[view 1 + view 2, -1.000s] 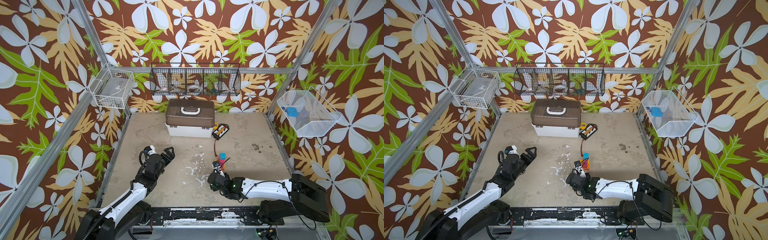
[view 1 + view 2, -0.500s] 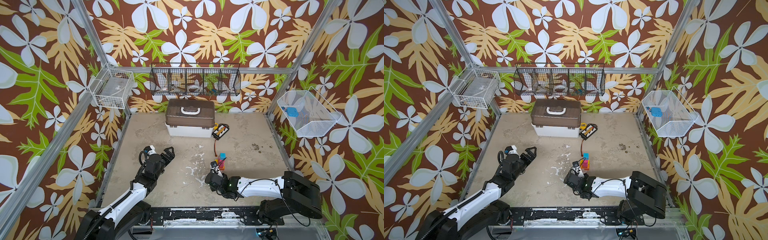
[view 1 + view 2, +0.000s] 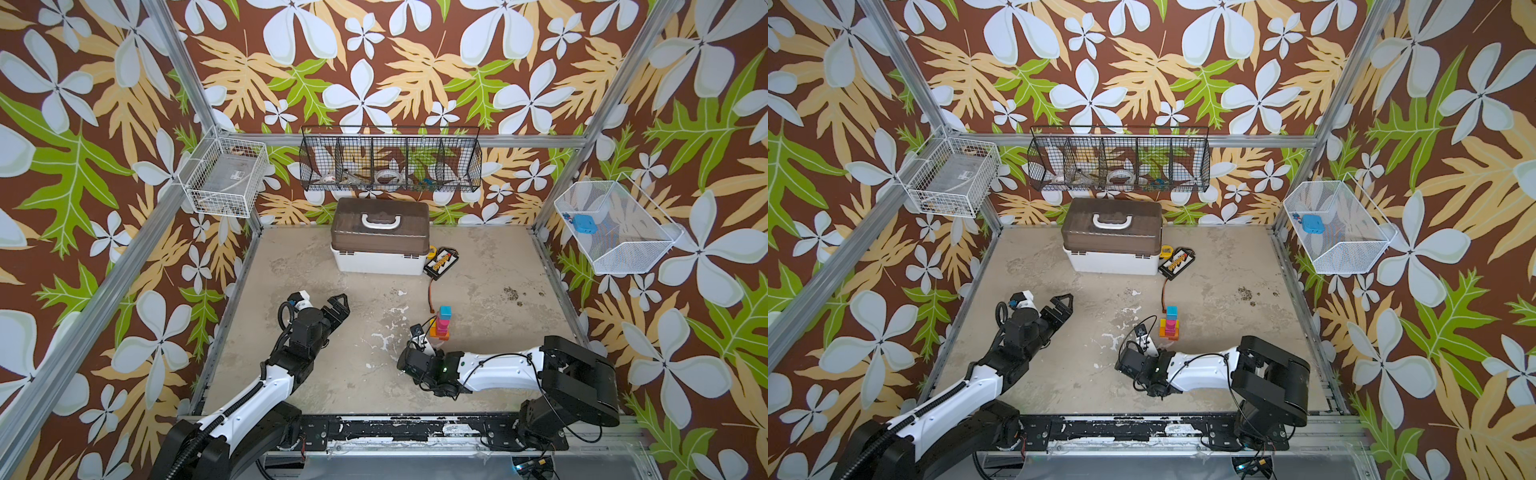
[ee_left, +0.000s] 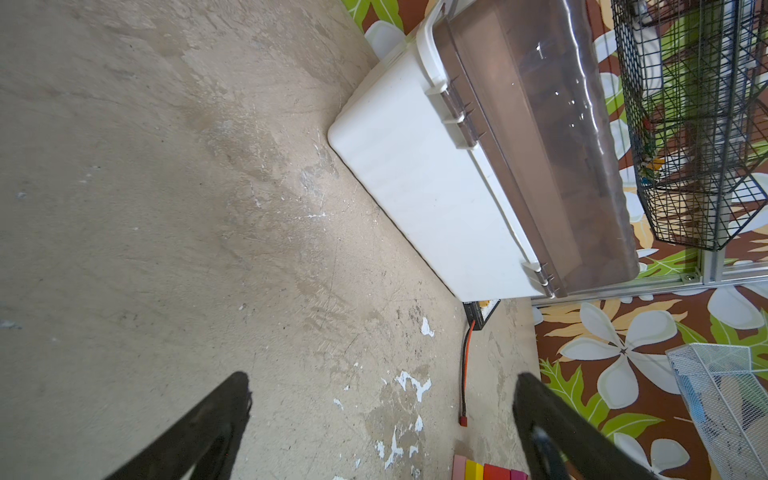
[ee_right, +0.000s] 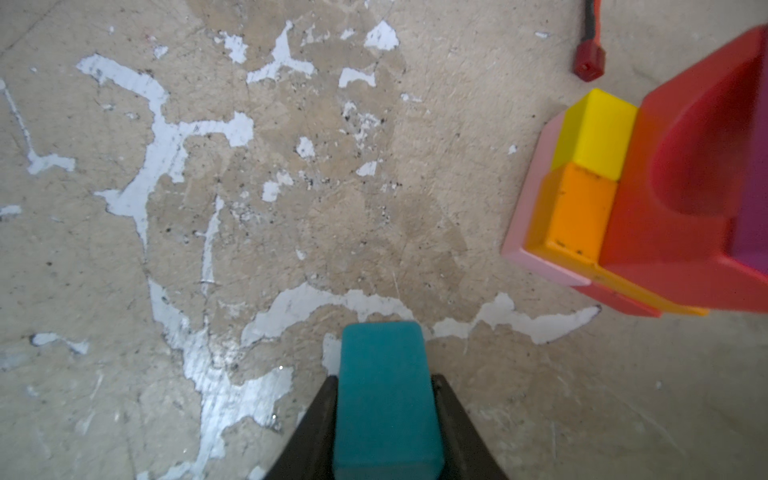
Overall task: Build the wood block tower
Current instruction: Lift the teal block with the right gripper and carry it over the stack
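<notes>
The tower (image 3: pixel 442 325) (image 3: pixel 1170 325) stands right of the floor's middle in both top views, with a teal cube (image 3: pixel 445 312) as its cap. Its foot fills a corner of the right wrist view: a pink slab (image 5: pixel 524 232), orange (image 5: pixel 575 208) and yellow (image 5: pixel 598 133) blocks, and a red arch (image 5: pixel 681 166). My right gripper (image 5: pixel 383 377) (image 3: pixel 405 365) sits low, in front and left of the tower, shut on a teal block (image 5: pixel 386 399). My left gripper (image 4: pixel 382 380) (image 3: pixel 337 306) hangs open and empty over bare floor at the left.
A white box with a brown lid (image 3: pixel 380 237) stands at the back, a black and yellow pack (image 3: pixel 441 261) beside it. The pack's wire (image 3: pixel 432 295) ends in a red plug (image 5: pixel 587 62) near the tower. Wire baskets (image 3: pixel 390 160) hang on the walls.
My right gripper's jaws have narrowed onto the teal block, and that arm has shifted a little left and toward the front, away from the tower. The left arm has not moved.
</notes>
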You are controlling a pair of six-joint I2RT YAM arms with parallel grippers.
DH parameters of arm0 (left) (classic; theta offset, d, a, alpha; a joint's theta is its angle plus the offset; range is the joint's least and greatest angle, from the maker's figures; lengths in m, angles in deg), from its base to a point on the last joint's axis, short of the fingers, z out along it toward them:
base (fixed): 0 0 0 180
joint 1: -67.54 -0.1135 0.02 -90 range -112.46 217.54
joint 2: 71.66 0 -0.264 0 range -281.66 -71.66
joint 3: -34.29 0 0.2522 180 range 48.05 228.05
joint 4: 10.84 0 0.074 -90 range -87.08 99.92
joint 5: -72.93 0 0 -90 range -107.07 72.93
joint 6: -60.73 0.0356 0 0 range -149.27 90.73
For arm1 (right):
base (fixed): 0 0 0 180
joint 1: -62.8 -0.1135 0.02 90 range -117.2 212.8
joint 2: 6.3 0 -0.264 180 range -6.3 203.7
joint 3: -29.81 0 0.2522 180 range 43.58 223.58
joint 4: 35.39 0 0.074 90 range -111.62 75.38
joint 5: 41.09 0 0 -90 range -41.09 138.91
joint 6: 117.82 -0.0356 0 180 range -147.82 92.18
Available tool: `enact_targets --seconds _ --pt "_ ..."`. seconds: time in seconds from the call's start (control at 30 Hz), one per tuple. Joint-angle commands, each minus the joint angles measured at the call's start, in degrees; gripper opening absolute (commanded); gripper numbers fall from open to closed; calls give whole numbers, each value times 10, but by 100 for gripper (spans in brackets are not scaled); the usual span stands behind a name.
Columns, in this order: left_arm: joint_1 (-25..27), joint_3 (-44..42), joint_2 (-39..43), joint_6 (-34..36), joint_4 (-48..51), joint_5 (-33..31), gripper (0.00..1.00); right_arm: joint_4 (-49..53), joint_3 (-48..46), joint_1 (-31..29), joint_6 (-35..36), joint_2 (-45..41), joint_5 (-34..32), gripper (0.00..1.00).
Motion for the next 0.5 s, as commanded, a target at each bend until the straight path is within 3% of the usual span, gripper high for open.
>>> enact_targets --seconds 0.0,0.47 --pt "0 1 2 -2 -2 -4 100 11 1 0 -3 -5 0 35" --pt "0 -1 4 -3 -2 -4 100 95 39 0 -9 -123 41 23"
